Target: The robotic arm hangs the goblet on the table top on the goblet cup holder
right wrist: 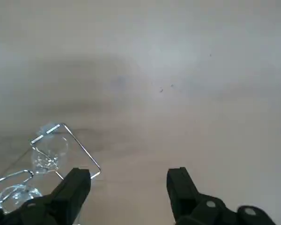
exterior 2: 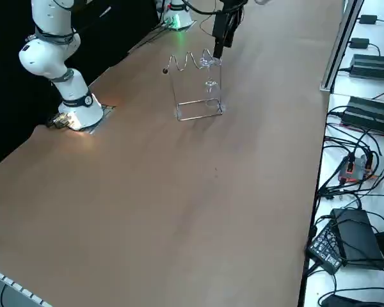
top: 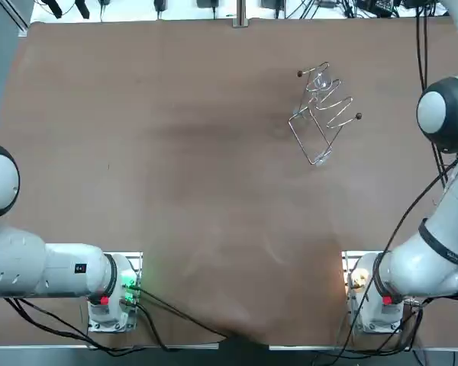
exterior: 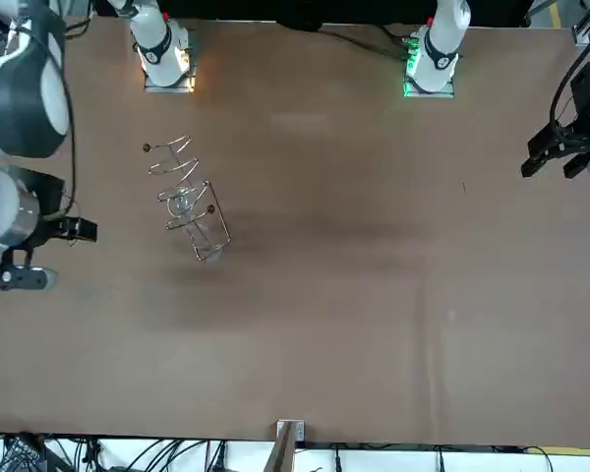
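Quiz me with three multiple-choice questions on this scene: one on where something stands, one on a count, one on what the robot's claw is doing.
1. Where on the table does the wire rack stand?
A. at the edge nearest the robot
B. in the robot's left half
C. in the robot's right half

2. How many goblets can be seen?
A. none
B. two
C. three

3. How are the fingers of the right gripper?
A. open, holding nothing
B. shut on a glass
C. shut on the rack's wire

Answers:
1 C: the top view shows the rack in the working right arm's half.
2 B: two clear goblets hang in the rack.
3 A: the wrist view shows the two fingers apart, with bare table between them.
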Controlling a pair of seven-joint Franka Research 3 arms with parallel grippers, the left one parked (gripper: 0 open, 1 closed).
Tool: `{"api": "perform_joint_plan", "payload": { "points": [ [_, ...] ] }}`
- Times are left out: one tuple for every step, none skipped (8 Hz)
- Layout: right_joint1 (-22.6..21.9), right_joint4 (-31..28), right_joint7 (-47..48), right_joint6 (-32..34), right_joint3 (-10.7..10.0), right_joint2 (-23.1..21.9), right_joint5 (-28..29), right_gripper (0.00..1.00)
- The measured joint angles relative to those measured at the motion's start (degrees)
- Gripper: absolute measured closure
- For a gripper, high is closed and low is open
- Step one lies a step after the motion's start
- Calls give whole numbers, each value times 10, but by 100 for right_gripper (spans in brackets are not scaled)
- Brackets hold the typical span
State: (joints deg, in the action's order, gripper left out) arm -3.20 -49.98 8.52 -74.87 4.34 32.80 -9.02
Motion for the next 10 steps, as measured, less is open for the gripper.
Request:
{"api": "perform_joint_plan", "payload": {
  "points": [
    [10,-2,0,-4,0,-18,16,0],
    [21,-16,0,-16,0,-46,42,0],
    [37,-50,0,-33,-1,-88,74,0],
    [51,-94,1,-42,-9,-133,101,0],
    [55,-141,2,-46,-29,-174,116,0],
    [55,-190,1,-54,-47,-206,124,0],
    [55,-236,2,-64,-58,-227,127,0],
    [54,-269,2,-75,-63,-240,127,0],
    [53,-286,3,-79,-68,-245,127,0],
    [53,-294,2,-80,-73,-247,127,0]
  ]
}}
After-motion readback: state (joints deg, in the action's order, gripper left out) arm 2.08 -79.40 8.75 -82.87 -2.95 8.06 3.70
